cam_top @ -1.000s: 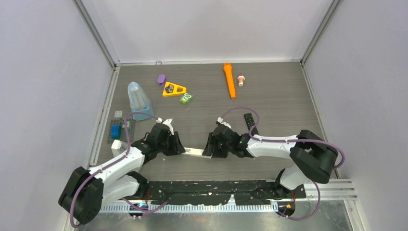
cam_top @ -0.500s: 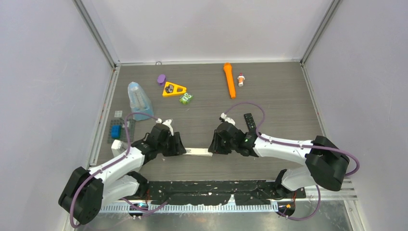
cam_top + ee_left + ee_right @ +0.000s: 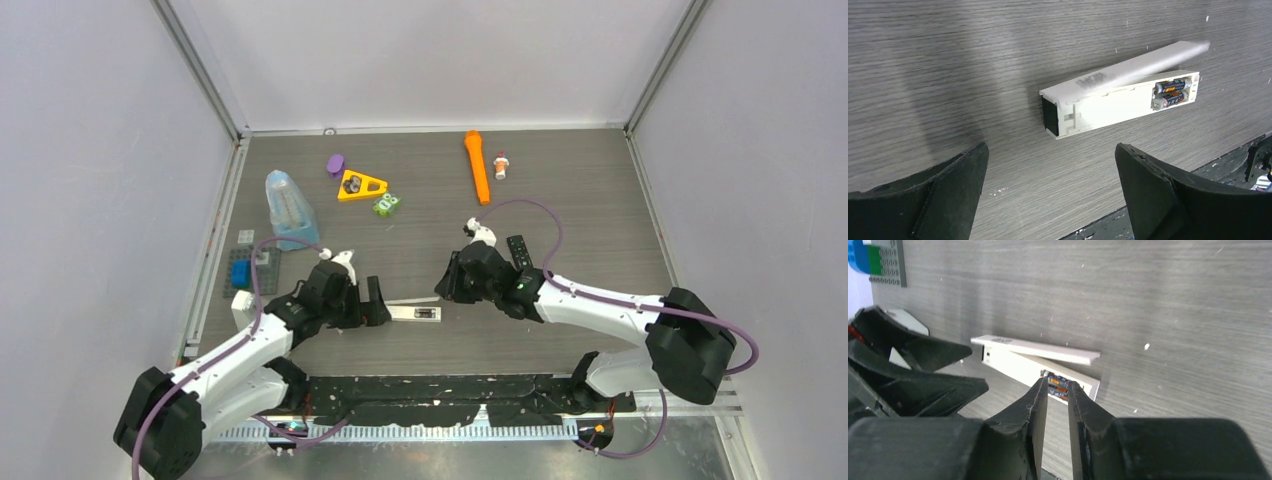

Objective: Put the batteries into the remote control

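Note:
The remote control (image 3: 1108, 107) is a white bar lying flat on the table, its dark end toward my left gripper. Its compartment stands open with two batteries (image 3: 1170, 93) side by side inside. A white cover strip (image 3: 1133, 70) lies aslant along the remote's far edge. My left gripper (image 3: 1050, 147) is wide open just short of the dark end, touching nothing. My right gripper (image 3: 1057, 385) hovers above the table on the battery end's side, its jaws a narrow gap apart with nothing between them. From above, the remote control (image 3: 415, 313) lies between the left gripper (image 3: 378, 303) and right gripper (image 3: 447, 290).
A black remote (image 3: 518, 251) lies just behind the right arm. At the back are an orange flashlight (image 3: 477, 165), a small bottle (image 3: 501, 165), a yellow triangle (image 3: 361, 185), a purple piece (image 3: 335, 164) and a green block (image 3: 386, 204). A clear bag (image 3: 288, 208) and a brick plate (image 3: 245, 268) sit at the left.
My left gripper has opened wide and let go of the remote. My right gripper has narrowed and pulled away to the upper right. The remote now lies free.

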`<state>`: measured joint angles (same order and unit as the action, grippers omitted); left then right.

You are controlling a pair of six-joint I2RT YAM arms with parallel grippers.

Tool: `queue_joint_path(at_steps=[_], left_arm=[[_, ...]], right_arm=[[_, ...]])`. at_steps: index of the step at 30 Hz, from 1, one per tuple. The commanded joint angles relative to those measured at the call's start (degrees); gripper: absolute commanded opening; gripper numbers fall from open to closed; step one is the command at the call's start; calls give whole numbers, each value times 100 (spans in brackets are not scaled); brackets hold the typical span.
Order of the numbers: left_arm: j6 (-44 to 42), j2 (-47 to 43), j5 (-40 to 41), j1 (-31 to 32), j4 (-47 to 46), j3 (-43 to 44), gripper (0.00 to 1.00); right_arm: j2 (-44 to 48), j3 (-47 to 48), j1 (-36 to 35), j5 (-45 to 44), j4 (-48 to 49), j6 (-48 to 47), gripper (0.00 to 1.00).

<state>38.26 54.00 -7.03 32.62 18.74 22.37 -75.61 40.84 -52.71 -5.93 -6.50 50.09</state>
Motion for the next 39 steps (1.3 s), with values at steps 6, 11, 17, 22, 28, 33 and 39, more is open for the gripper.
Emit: queue_joint_path(at_steps=[6,11,17,22,28,33,39], left_arm=[[-108,-460,485,18,334,48,100],[-37,-334,330,24,176,-74,99],[103,74,126,24,-161,-113,96],[179,174,114,20,-274,-132,95],[208,156,164,25,-283,-169,94],[209,318,145,24,-292,-176,86],[225,560,55,28,-345,-174,74]], right_arm=[[-183,415,226,-328,192,-641,47],[-488,704,-33,-410,-638,-825,75],[-977,631,-334,-302,-626,-648,85],[-1313,766,-519,-175,-554,-594,87],[-1387,692,-578,-48,-367,-388,88],[-1338,627,-582,-28,-282,-246,90],[-1449,661,-577,82,-163,-165,90]])
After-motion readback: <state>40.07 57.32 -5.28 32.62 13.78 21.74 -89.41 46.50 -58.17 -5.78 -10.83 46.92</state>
